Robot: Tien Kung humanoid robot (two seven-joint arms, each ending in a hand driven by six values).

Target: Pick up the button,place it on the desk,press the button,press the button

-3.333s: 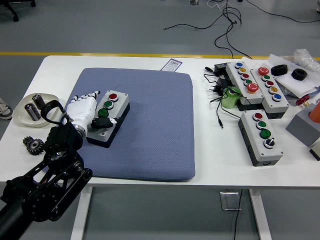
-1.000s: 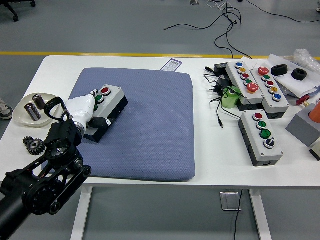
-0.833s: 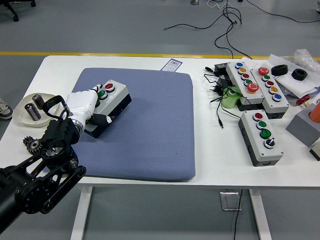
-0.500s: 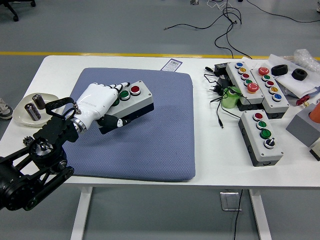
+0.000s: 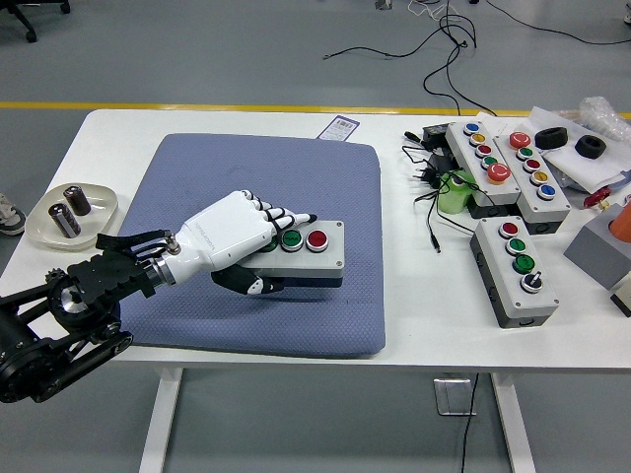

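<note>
Left hand [image 5: 237,235] carried button box [image 5: 301,254] rightward from blue mat's [image 5: 325,187] left side to middle since a second ago; pick-up done, placing pending. Fingers [image 5: 279,213] wrapped over box's left end, thumb [image 5: 251,286] beneath, green and red buttons uncovered just right of fingertips

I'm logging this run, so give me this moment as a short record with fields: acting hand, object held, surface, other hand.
acting hand: left hand, fingers curled over the box top, thumb below
object held: button box, green and red buttons visible
surface: blue mat on white table
elsewhere: three more button boxes at table's right
other hand: not in view
</note>
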